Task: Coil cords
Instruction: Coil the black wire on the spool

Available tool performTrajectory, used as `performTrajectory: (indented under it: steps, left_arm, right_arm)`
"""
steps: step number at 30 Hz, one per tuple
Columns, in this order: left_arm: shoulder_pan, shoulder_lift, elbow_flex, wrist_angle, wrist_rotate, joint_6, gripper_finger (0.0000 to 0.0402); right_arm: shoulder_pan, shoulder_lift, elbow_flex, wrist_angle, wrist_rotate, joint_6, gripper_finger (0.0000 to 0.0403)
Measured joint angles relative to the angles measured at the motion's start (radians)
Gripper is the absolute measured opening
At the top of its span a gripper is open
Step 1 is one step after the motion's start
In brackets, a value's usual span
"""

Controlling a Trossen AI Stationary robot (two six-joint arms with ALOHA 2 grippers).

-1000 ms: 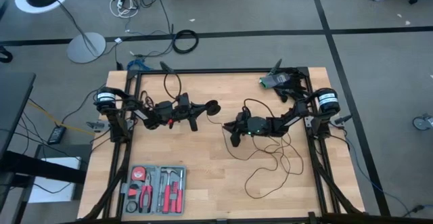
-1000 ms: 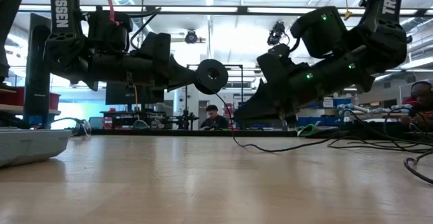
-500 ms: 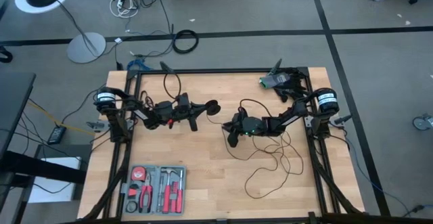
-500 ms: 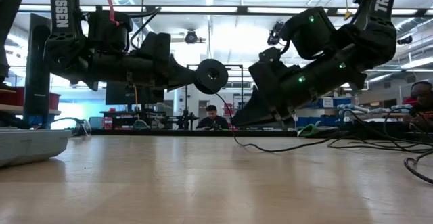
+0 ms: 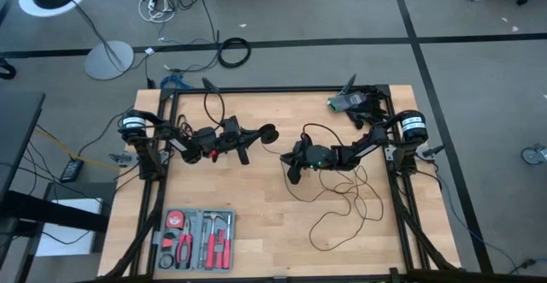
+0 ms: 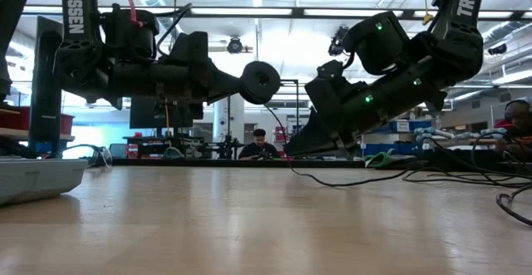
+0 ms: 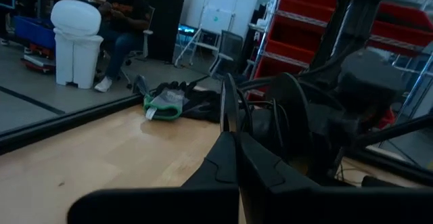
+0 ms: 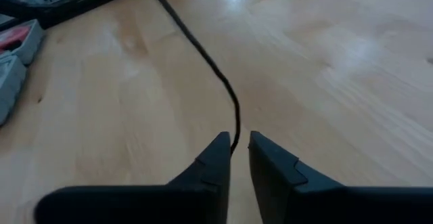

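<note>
The thin black wire (image 8: 215,75) vanishes between the right tool (image 8: 239,148) fingertips, grip unclear; the round black disc-shaped puck (image 7: 226,109) shows edge-on; the grey plastic toolkit tray (image 6: 37,178) is cut off.

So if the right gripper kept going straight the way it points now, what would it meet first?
Probably bare table. The right gripper has the thin black cord running between its fingers and on ahead of it; past that only wood shows, with the tool tray off to one side. Depth is unclear.
</note>
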Motion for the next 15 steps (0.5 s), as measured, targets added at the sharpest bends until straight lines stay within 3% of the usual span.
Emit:
performTrajectory:
  steps: [3,10,15]
  left_arm:
    - [0.0,0.0,0.0,0.005,0.0,0.0,0.0]
    - [0.0,0.0,0.0,0.005,0.011,-0.001,0.0]
    - [0.0,0.0,0.0,-0.016,0.054,-0.005,0.0]
  right_arm:
    - [0.0,0.0,0.0,0.0,0.0,-0.003,0.0009]
    - [-0.002,-0.018,-0.004,-0.047,0.105,0.021,0.0002]
    - [-0.02,-0.135,-0.008,-0.212,0.148,0.059,0.0001]
